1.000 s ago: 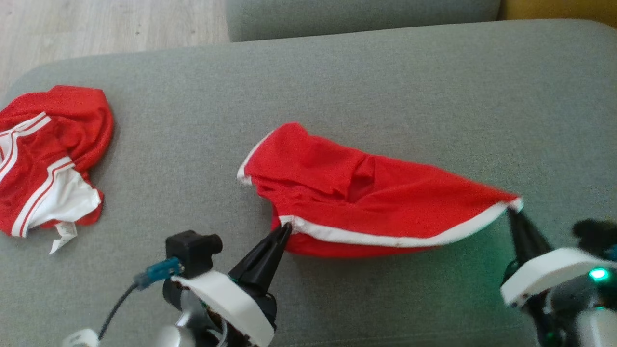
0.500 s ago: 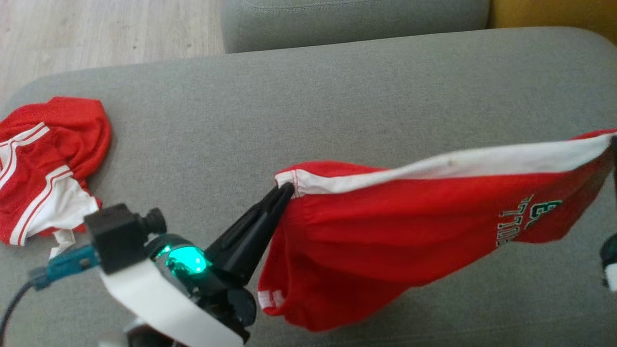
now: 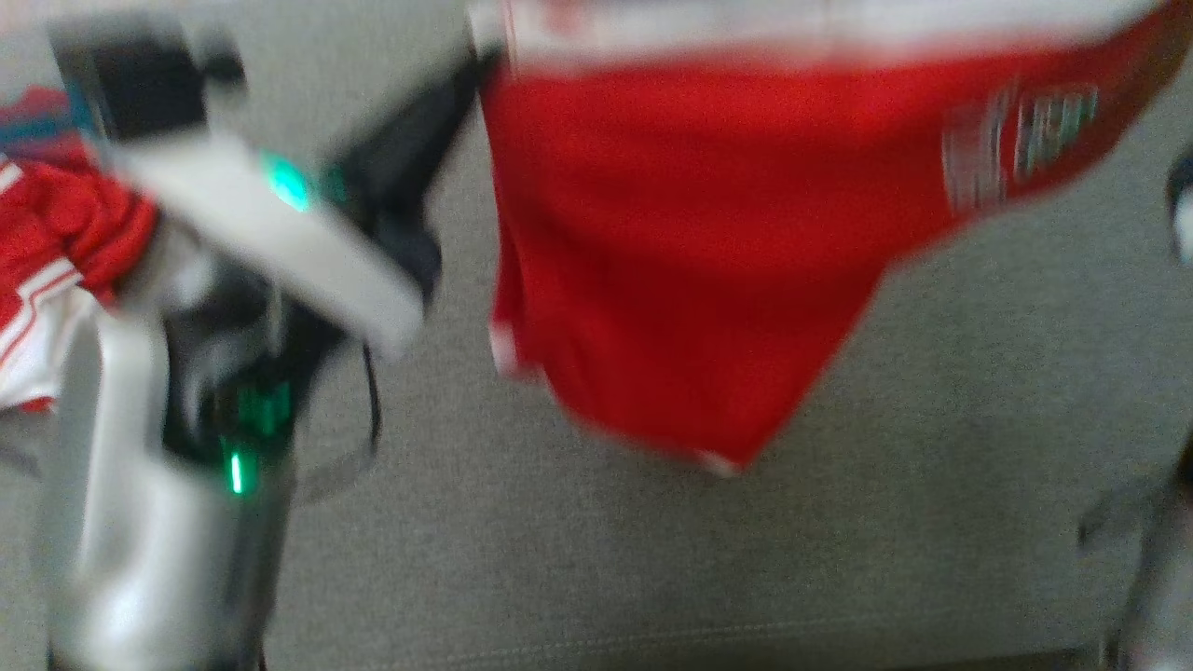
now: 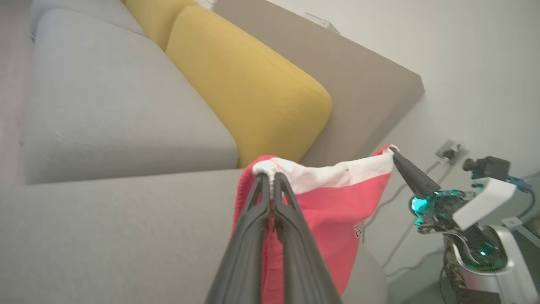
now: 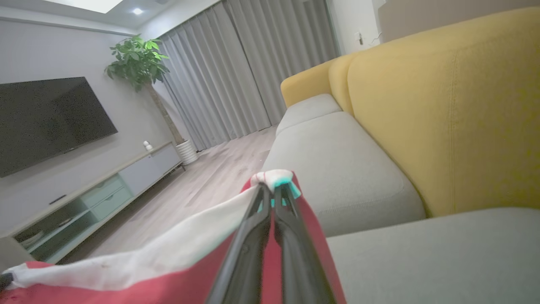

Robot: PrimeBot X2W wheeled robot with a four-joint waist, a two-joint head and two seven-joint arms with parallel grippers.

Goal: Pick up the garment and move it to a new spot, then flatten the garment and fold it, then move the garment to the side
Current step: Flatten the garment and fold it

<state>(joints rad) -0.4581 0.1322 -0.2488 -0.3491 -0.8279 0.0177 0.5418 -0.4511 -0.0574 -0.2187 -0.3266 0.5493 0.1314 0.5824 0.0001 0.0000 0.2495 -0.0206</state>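
Garment (image 3: 690, 261): red shorts, hung above the grey seat (image 3: 652, 559), spread across the upper centre and upper right of the head view. That view is blurred, so fine detail is not read there.

Left gripper (image 4: 272, 177): jaws pressed together on 1 corner of the white waistband (image 4: 337, 173), bottom centre of the left wrist view. Right gripper (image 5: 272, 188): clamped likewise on the other corner, bottom centre of the right wrist view. The band is drawn nearly straight between the 2 grips, and the legs hang free below.

Step judged: carry to a new spot, lay-down not yet begun. To be done well, both pinches are to be held firm and the band level and taut. The hanging hem is to be set down first, then the band drawn away from it so the cloth lands flat.

Room: bare grey seat is seen over the lower half of the head view, judged enough for a lay-down. A 2nd red garment (image 3: 65, 233) lies at the left edge beside the left arm and is best avoided. The yellow back cushion (image 4: 253, 84) stands at upper centre of the left wrist view. The floor (image 5: 211, 177) is seen centre left of the right wrist view, past the seat's edge.
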